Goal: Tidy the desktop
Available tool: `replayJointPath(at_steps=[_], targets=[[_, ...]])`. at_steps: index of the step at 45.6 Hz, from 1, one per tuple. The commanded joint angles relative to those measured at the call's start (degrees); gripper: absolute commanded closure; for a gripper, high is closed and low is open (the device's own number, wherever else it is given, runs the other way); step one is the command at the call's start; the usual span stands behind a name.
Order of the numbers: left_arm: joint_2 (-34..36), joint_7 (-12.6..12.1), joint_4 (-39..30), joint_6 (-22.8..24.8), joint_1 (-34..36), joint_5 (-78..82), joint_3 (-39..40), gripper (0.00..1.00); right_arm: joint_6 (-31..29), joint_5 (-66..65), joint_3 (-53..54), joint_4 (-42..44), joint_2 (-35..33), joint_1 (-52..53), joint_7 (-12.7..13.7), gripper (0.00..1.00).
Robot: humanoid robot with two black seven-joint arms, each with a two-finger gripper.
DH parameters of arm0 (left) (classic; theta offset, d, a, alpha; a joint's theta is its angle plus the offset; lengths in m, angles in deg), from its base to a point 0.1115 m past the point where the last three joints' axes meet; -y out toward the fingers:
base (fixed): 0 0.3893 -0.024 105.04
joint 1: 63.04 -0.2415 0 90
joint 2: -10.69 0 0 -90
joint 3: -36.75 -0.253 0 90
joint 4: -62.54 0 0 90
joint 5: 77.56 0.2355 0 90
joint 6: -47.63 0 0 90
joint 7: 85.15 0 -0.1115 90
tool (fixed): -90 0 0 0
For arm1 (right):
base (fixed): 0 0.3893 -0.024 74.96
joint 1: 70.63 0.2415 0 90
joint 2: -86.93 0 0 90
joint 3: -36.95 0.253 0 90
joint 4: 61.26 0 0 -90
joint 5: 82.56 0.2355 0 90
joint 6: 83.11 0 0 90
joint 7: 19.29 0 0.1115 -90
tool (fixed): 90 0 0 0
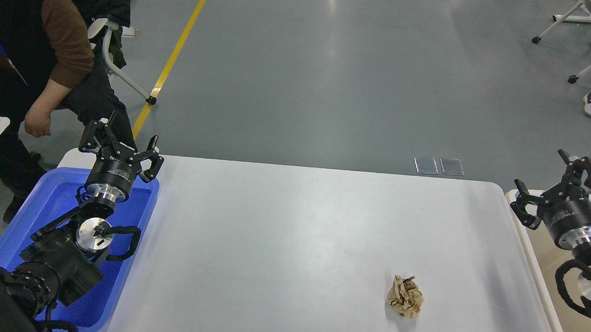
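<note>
The white desk [282, 235] is lying in front of me with its long axis running left to right, its far edge meeting the grey floor [330, 62]. A crumpled ball of brown paper [405, 296] is sitting on it toward my right, near the front edge, with no clear long axis of its own. My left gripper [121, 145] is hovering over the far end of the blue tray [34, 209] at the desk's left side, jaws spread wide and gripping nothing. My right gripper [559, 185] is hanging over the cream bin [536, 256] at the desk's right side, jaws likewise spread apart and empty, well apart from the paper ball. A person [36, 50] is sitting beyond the tray.
</note>
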Motion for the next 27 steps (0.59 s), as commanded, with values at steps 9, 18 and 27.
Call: replayJointPath(at_steps=[9,18,27], targets=[[-0.1,0.0,0.0,-0.1,0.0,0.0,0.0,0.00,0.0,0.1,0.6,-0.1,-0.2,-1.2,0.0,0.00],[-0.1,0.0,0.0,-0.1,0.0,0.0,0.0,0.00,-0.1,0.1,0.7,-0.2,-1.4,-1.1,0.0,0.00],[-0.1,0.0,0.0,-0.1,0.0,0.0,0.0,0.00,0.0,0.1,0.5,0.0,-4.2,-1.4,-0.1,0.00]])
